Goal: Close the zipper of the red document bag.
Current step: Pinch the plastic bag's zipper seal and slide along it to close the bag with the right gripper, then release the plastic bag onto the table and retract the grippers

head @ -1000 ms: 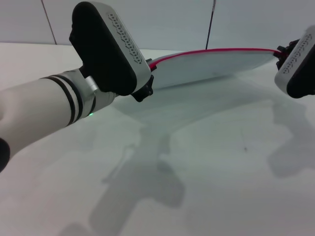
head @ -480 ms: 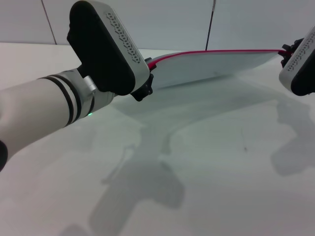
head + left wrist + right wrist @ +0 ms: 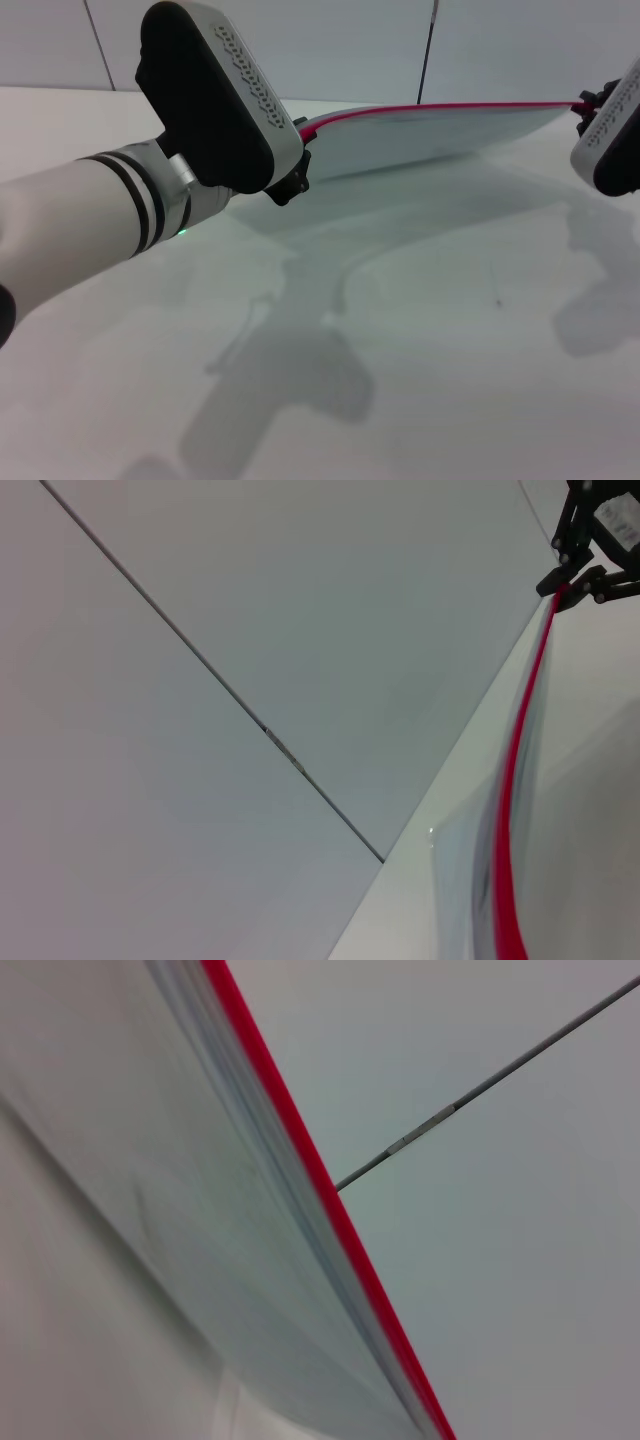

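Note:
The red document bag [image 3: 430, 135], a pale translucent pouch, hangs tilted above the white table, stretched between both arms. Its zipper [image 3: 450, 104] is a thin red strip along the upper edge, and it also shows as a zipper [image 3: 515, 780] and a zipper [image 3: 300, 1160] in the two wrist views. My left gripper [image 3: 298, 168] holds the bag's near left end, mostly hidden behind its own wrist housing. At the far right edge, my right gripper [image 3: 584, 103] is shut on the zipper's end. The left wrist view shows that right gripper [image 3: 566, 578] pinching the red strip. No slider can be made out.
The white table [image 3: 450, 320] carries only the shadows of the arms and bag. A pale panelled wall [image 3: 350, 40] with a dark vertical seam stands behind it. My left forearm [image 3: 90, 220] fills the near left.
My right gripper has shifted a little to the right, pulling the red edge straighter and tauter. The left arm has stayed where it was.

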`<state>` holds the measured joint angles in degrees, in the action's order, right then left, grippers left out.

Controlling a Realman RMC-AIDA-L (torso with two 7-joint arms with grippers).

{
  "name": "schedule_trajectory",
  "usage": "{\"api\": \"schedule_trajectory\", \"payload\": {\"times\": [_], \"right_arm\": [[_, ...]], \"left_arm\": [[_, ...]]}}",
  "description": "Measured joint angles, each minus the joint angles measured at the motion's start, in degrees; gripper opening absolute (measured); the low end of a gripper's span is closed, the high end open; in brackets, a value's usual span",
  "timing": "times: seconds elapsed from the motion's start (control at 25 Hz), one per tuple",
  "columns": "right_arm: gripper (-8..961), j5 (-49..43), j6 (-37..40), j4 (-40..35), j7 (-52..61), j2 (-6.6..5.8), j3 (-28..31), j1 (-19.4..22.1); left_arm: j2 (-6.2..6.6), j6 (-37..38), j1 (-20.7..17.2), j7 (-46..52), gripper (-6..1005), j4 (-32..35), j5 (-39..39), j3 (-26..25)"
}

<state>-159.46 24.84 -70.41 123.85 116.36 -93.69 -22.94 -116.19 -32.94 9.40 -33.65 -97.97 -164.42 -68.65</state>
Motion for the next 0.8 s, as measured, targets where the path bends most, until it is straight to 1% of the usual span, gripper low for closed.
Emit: {"api": "schedule_trajectory", "payload": {"times": [0.36,0.68,0.8], "right_arm": [[122,-0.15,-3.56,1.37,0.12,0.18,-0.17,0.16],[297,-0.14,-4.16,1.37,1.06,0.24,0.14,0.33],[363,-0.13,-4.18,1.37,1.65,0.25,0.14,0.31]], "left_arm": [[-0.07,-0.11,0.52,0.21,213,1.19,-0.05,-1.86],[-0.09,0.40,2.63,-0.01,221,3.36,-0.08,-1.50],[-0.11,0.48,3.35,-0.01,282,3.80,-0.08,-1.41]]}}
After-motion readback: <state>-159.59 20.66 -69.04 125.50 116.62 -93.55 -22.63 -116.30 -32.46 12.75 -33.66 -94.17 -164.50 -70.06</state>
